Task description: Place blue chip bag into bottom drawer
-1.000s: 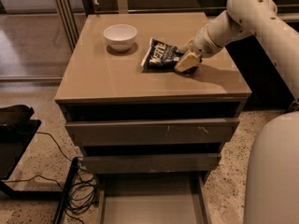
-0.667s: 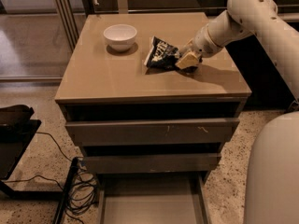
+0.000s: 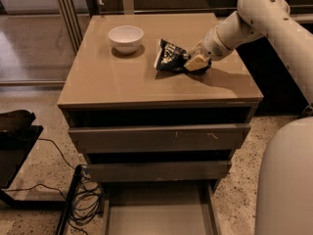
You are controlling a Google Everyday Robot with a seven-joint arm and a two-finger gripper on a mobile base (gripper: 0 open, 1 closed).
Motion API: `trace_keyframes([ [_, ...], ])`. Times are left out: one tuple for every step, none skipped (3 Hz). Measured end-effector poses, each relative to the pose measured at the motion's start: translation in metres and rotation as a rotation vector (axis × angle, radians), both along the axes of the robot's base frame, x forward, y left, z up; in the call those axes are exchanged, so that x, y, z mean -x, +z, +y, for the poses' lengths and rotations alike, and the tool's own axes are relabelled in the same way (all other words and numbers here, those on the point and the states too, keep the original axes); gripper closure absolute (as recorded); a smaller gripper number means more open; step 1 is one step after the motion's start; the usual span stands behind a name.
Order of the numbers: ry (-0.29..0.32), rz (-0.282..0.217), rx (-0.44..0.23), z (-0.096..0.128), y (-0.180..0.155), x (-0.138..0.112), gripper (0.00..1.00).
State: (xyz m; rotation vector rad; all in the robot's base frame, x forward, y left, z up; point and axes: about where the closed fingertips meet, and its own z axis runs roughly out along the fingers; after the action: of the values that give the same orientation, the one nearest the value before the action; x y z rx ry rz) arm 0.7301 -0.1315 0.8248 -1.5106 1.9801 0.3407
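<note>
One small blue chip bag sits on the cabinet top, right of centre, and its right end is caught in the gripper, which meets it from the right and looks clamped on that edge. The pale fingertips press against the crumpled dark foil, low and close to the tabletop. Behind them the white arm comes in from the upper right, its forearm sloping down and to the left toward the bag, while the robot's rounded white body fills the lower right corner. The bag does not lie flat: it stands tilted on its lower edge, with its left corner raised and its white-lettered face turned toward the left front. Its long axis runs roughly left to right, from the raised free corner down to the held end. A white bowl stands to the bag's left, apart from it. Below the two grey-fronted drawers, the bottom drawer is pulled out toward the camera, showing its flat grey floor. Black cables lie on the speckled floor just left of it.
</note>
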Motion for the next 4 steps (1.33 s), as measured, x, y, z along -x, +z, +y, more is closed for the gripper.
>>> trace_keyframes([
  [-0.001,0.000,-0.001,-0.001,0.002,0.002,1.00],
  [0.002,-0.014,-0.003,-0.008,0.011,0.026,1.00],
  [0.011,-0.045,-0.015,-0.017,0.031,0.076,1.00],
  [0.029,-0.078,-0.031,-0.023,0.049,0.128,1.00],
])
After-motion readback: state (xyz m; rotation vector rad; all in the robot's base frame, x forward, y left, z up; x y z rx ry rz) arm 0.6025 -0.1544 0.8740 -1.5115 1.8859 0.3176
